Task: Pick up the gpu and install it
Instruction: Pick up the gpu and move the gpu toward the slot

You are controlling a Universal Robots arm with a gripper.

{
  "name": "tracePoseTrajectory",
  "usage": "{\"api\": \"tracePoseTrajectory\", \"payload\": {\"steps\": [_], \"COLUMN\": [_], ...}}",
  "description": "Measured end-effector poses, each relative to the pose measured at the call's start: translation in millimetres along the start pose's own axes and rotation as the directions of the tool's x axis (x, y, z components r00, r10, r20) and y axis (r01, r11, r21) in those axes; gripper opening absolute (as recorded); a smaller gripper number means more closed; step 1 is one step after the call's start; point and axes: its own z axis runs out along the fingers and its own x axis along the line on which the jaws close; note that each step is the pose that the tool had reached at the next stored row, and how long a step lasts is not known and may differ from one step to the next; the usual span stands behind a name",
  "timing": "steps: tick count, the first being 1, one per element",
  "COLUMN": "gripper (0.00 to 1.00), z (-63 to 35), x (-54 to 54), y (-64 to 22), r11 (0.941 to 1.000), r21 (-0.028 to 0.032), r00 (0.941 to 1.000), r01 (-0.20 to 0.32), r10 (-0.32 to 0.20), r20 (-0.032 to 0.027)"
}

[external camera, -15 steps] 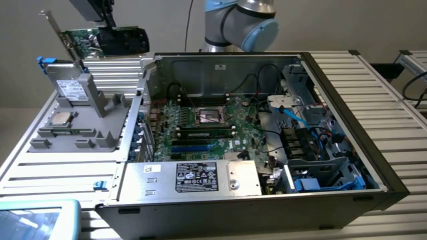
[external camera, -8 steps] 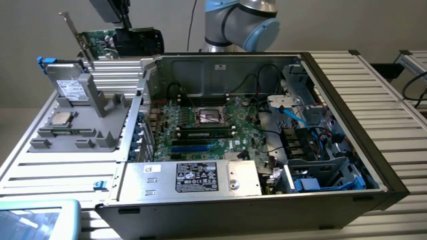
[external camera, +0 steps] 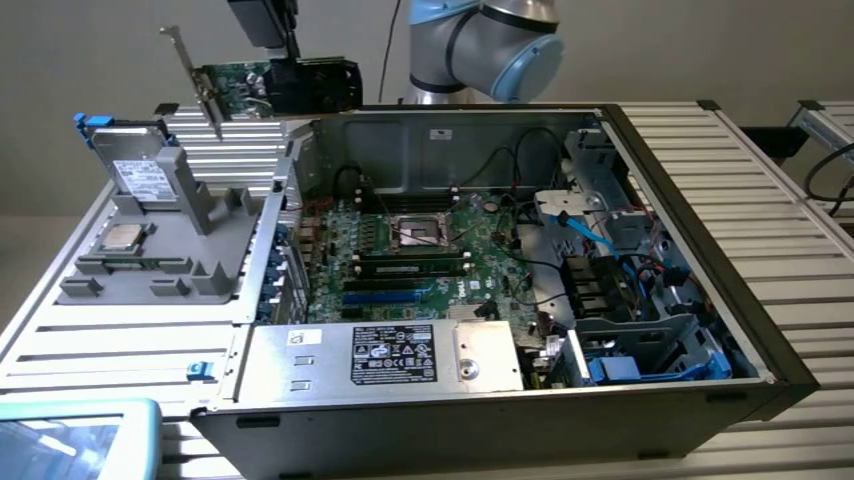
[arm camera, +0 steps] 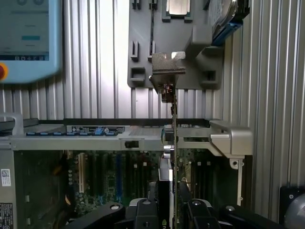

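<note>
The gpu (external camera: 247, 85) hangs in the air above the back left corner of the open computer case (external camera: 694, 330). Its green board faces the exterior view's left, its black cooler (external camera: 320, 85) the right, and its metal bracket (external camera: 187, 70) sticks out on the left. My gripper (external camera: 283, 55) comes down from above and is shut on the card's top edge. In the wrist view the gpu (arm camera: 174, 138) shows edge-on between my two fingers (arm camera: 143, 212), with the bracket (arm camera: 167, 64) at its far end. The card hovers over the case wall and the motherboard (arm camera: 105, 176).
Inside the case lie the green motherboard (external camera: 400, 250), RAM sticks (external camera: 414, 268), a power supply (external camera: 400, 355) at the front and blue cables (external camera: 587, 235) on the right. A grey fixture (external camera: 160, 230) with a CPU and a drive stands left of the case. A teach pendant (external camera: 74, 440) lies front left.
</note>
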Motion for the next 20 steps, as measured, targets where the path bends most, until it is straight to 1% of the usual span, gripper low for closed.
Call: {"api": "tracePoseTrajectory", "payload": {"steps": [9,20], "gripper": [0.27,0.27], "z": [5.6,13.9], "x": [-0.9,-2.0], "y": [-40.7,-90.3], "r11": [1.0,1.0], "r21": [-0.0005,-0.0032], "r00": [1.0,1.0], "r01": [0.0,0.0], "r10": [0.0,0.0], "r20": [0.0001,0.0]}}
